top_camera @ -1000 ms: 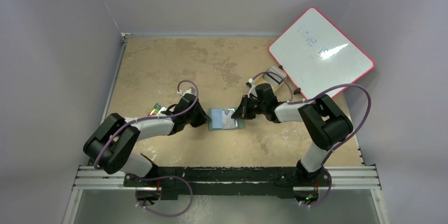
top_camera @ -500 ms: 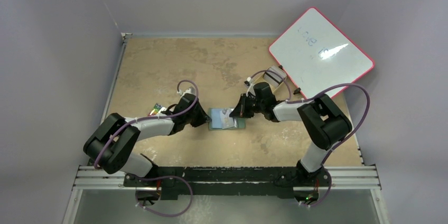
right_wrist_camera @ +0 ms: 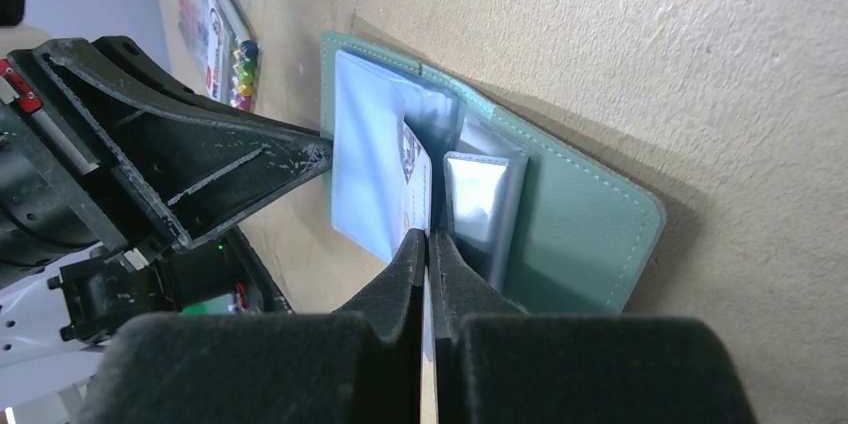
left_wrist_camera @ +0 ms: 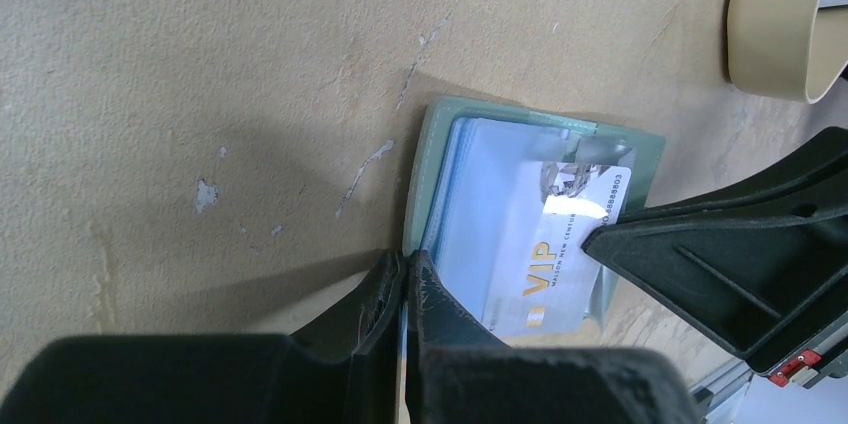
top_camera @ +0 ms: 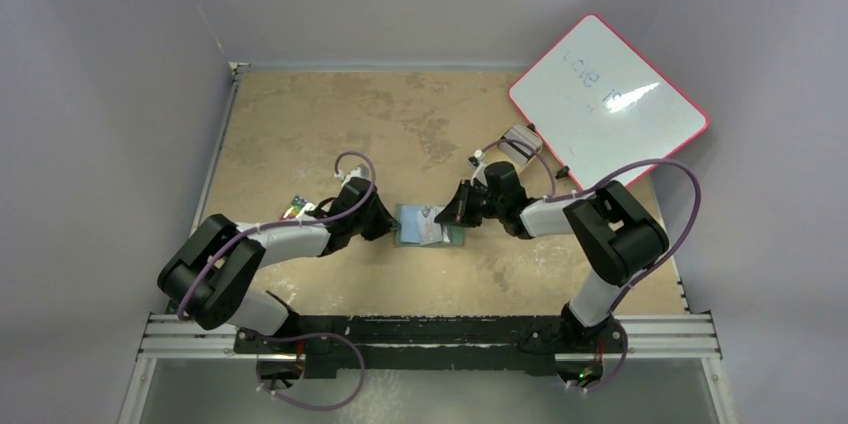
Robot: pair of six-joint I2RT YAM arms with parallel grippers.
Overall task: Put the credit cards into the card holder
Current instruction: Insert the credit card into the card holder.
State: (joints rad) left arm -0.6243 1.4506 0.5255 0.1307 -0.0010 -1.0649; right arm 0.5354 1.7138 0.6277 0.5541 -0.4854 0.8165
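The dull-green card holder point(top_camera: 453, 236) lies open between both grippers; it also shows in the left wrist view point(left_wrist_camera: 432, 149) and the right wrist view point(right_wrist_camera: 585, 229). A pale card printed "VIP" point(left_wrist_camera: 565, 269) lies partly over its inside, on top of a pale blue card point(left_wrist_camera: 490, 194). My right gripper point(top_camera: 455, 212) is shut on the edge of the VIP card point(right_wrist_camera: 418, 179) over the holder. My left gripper point(top_camera: 390, 224) is shut on the holder's left edge point(left_wrist_camera: 405, 262). A shiny clear sleeve point(right_wrist_camera: 480, 199) stands up inside the holder.
A tan oval tray point(top_camera: 520, 141) sits behind the right arm, also seen in the left wrist view point(left_wrist_camera: 785, 24). A red-framed whiteboard point(top_camera: 607, 99) leans at the back right. A pack of coloured markers point(top_camera: 294, 207) lies by the left arm.
My right gripper has shifted slightly with the VIP card over the open holder. The left arm has not visibly moved.
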